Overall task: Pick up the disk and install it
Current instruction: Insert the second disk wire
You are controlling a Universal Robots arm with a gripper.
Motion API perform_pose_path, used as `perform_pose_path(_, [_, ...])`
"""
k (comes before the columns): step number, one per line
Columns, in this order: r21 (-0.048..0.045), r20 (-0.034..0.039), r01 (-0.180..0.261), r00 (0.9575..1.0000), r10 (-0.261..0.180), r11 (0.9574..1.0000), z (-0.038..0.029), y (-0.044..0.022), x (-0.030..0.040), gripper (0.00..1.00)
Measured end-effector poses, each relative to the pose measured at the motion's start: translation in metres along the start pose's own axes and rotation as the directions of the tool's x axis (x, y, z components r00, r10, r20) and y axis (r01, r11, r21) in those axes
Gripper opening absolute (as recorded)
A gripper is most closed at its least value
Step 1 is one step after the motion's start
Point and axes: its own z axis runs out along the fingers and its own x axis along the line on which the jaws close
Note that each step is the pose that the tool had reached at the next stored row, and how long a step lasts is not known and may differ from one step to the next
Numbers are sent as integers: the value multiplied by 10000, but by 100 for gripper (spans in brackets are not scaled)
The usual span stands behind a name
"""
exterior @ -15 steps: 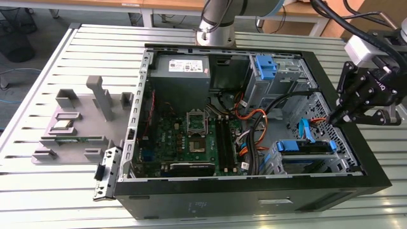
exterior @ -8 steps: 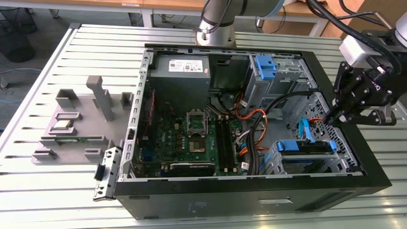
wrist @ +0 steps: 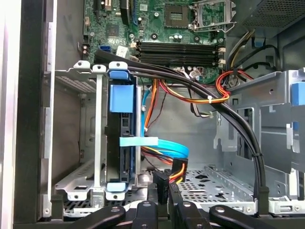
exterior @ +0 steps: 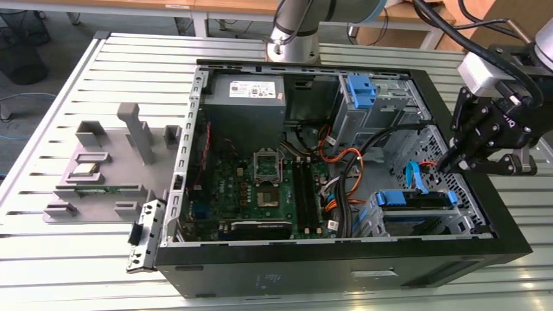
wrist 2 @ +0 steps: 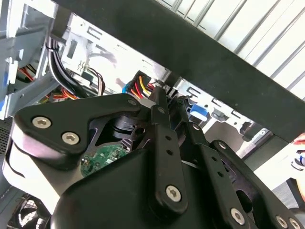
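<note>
Claw: Black, jointed metal links with bright screw heads. The gripper (exterior: 449, 165) hangs over the edge of the computer case (exterior: 346, 262) on the exterior view's right. In the first wrist view the gripper (wrist: 164, 200) has its tips clenched close together, with the task's thing not between them.

Disk: The disk (wrist: 122, 143) stands on edge in the drive cage (wrist: 97, 143), ahead of the claw and a little to one side, apart from it. It is a thin dark slab framed in smooth blue plastic, with blue tabs at both ends. In the exterior view the disk (exterior: 413, 199) sits in the cage just below the claw's tips.

Cage: Bare stamped sheet metal with thin upright ribs, folded lips and a perforated floor.

Cables: A pale blue flat ribbon (wrist: 157, 145) runs from the disk's side towards the claw. A glossy black bundle (wrist: 228, 124), tied with orange and red wires, arches across beyond the claw.

Motherboard: The green board (wrist: 181, 28) with dark memory slots lies well beyond the claw.

Edges: The case rim is matt black and straight. The cage lips are thin and sharp-looking.

Open room: A bare grey bay floor lies between the cage and the next metal bracket, crossed by wires.

Table: Ribbed aluminium slats (exterior: 129, 58) lie all round the case.
</note>
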Motion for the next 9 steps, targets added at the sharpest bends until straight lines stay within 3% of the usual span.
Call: perform_pose_path(9, [0,-11,8,10000,-8,10000,21,78,109,24])
